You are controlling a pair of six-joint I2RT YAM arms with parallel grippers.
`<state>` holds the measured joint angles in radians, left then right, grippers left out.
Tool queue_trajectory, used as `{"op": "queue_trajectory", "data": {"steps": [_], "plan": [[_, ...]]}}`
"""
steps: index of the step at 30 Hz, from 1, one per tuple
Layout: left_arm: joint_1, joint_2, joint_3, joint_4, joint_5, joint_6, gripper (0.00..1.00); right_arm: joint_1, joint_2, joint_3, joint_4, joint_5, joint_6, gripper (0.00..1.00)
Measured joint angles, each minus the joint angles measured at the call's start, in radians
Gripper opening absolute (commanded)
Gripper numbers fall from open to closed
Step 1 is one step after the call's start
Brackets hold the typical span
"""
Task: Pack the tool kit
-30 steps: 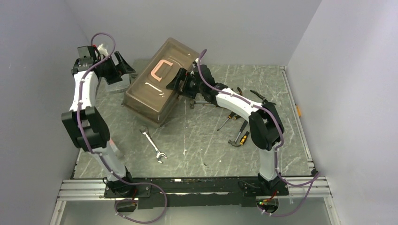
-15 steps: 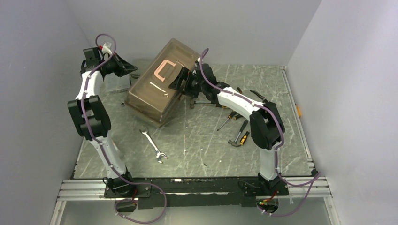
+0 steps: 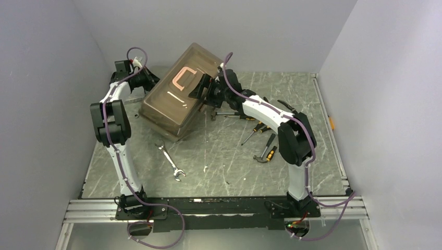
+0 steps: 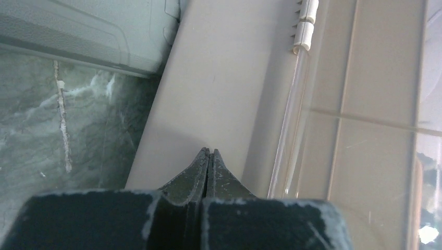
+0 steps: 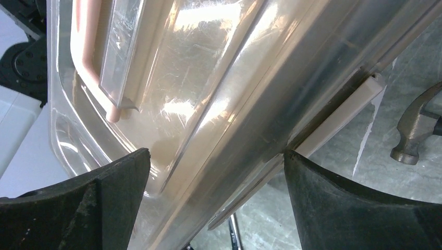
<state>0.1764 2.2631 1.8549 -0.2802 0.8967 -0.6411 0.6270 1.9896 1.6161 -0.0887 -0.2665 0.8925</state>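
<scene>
grey-green marbled tabletop [image 3: 224,156], white veins, a few scuffs. flat grey case [image 4: 88,31] lying on it at far left, moulded lid up. pale walls [image 3: 250,31] on three sides. aluminium rail [image 3: 219,211] along the near edge.

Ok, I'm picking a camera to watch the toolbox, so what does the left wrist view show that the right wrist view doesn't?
Only the left wrist view: the left claw shut, its tips pointing at the tan side wall of the toolbox, a white hinge on it, and a grey case beyond.

Only the right wrist view: the right claw open, with the toolbox's edge showing between its fingers, the pink handle, and a hammer head on the table.

Both: the toolbox and the marbled table.
</scene>
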Motion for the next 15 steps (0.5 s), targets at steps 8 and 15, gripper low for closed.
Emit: {"op": "queue_trajectory", "data": {"steps": [8, 15], "plan": [[-0.041, -0.197, -0.376, 0.143, -0.116, 0.049, 0.0, -0.012, -0.095, -0.09, -0.025, 0.022, -0.032, 1.0], [-0.115, -0.34, -0.668, 0.124, -0.187, 0.066, 0.0, -0.052, -0.201, -0.209, -0.033, 0.083, -0.07, 1.0]]}}
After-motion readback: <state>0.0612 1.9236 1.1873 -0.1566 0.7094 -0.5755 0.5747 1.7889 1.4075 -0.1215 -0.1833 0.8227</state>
